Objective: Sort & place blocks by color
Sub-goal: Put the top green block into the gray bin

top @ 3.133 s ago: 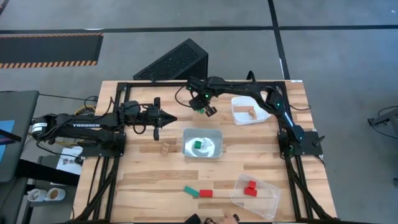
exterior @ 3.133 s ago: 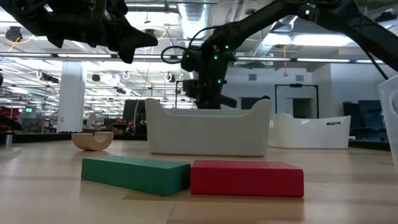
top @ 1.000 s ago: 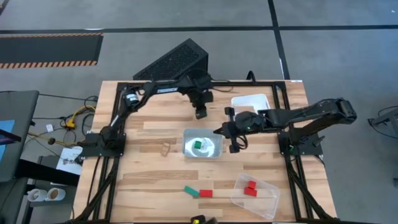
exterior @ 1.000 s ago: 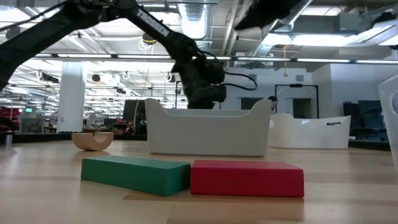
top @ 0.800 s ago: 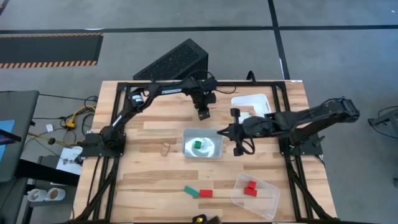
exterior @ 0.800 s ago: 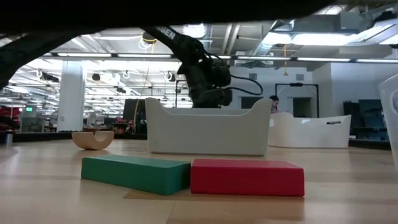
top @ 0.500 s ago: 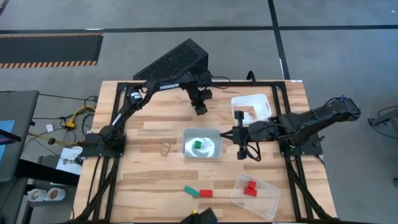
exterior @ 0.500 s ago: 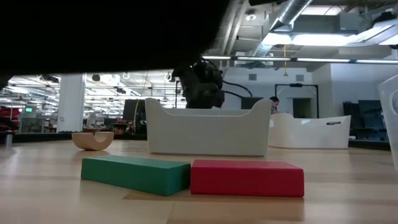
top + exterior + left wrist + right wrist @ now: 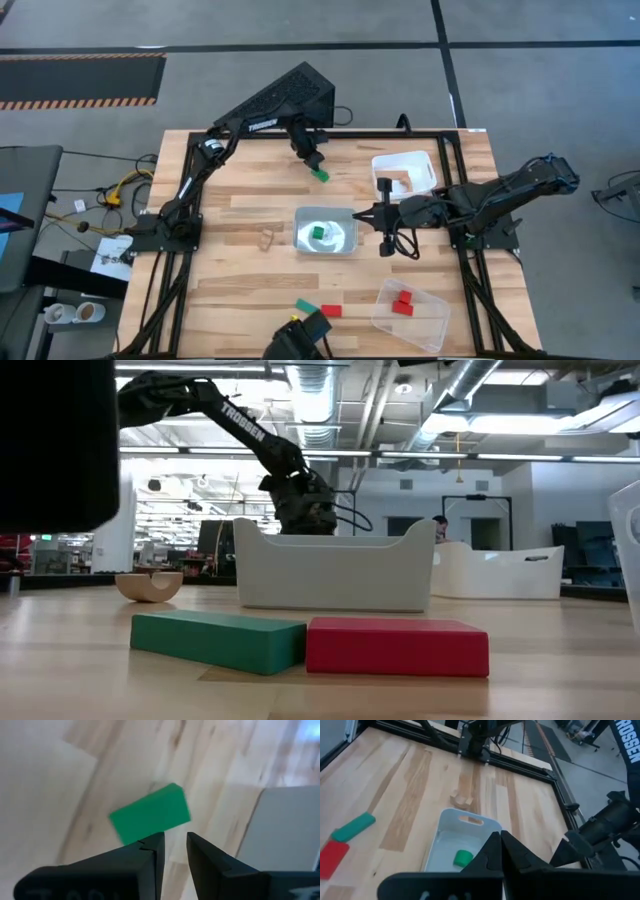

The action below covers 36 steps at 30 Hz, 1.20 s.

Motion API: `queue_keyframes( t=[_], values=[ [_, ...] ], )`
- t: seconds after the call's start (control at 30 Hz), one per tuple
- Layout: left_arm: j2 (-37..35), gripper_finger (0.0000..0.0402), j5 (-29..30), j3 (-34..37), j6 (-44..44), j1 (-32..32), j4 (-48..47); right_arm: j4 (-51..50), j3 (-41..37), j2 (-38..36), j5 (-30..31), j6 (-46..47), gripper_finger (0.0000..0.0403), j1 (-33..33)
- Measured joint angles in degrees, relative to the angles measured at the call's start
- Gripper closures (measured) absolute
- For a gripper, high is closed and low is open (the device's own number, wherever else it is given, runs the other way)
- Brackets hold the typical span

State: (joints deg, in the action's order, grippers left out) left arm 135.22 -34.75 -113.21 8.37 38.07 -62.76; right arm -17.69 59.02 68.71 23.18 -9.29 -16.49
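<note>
A small green block lies flat on the bare table near the far edge. My left gripper hovers just on its far side, open by a narrow gap, touching nothing. My right gripper is shut and empty, beside the right end of the middle tray, which holds one green block. A flat green block and a flat red block lie side by side near the near edge. A wooden arch block rests left of the middle tray.
The white tray at the far right holds plain wood blocks. The clear tray at the near right holds red blocks. A dark object reaches in over the near edge. A black frame borders the table.
My left gripper has moved toward the far edge and to the right, and the small green block now lies in plain view on the table. My right gripper has risen from over that block and moved to beside the middle tray. A dark object has come in over the near edge.
</note>
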Motion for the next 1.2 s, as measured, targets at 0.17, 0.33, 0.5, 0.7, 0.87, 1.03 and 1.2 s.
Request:
queue_keyframes(
  t=[0.17, 0.33, 0.5, 0.7, 0.87, 1.03, 1.2],
  values=[
    [0.0, 0.0339, 0.4, 0.0, 2.1, -1.9, -0.4, 0.3, 0.0, 0.0, 1.9, -0.2, 0.0396, 0.0],
    [0.0, 0.0339, 3.5, -2.1, 2.2, -3.5, -0.2, 0.6, 0.0, 0.0, 2.5, -0.2, 0.0396, 0.2],
    [0.0, 0.0339, 7.5, -5.1, -4.6, -4.2, 2.5, 1.4, 0.0, 0.0, 2.5, -0.2, 0.0396, 0.2],
    [-0.1, 0.0338, 10.3, -6.3, -14.0, -6.8, 6.5, 3.1, 0.0, 0.0, 2.5, -0.2, 0.0396, 0.2],
    [-0.1, 0.0338, 11.1, -6.3, -19.6, -8.6, 10.5, 3.1, 0.0, 0.0, 2.5, -0.2, 0.0396, 0.1],
    [0.5, 0.0338, 13.7, -6.3, -23.2, -8.9, 10.2, 3.2, 0.0, 0.0, 2.4, -0.2, 0.0396, 0.0],
    [2.8, 0.0341, 12.6, -7.7, -25.5, -8.0, 6.3, 3.3, 0.0, 0.0, 2.5, -0.2, 0.0396, -0.5]
  ],
)
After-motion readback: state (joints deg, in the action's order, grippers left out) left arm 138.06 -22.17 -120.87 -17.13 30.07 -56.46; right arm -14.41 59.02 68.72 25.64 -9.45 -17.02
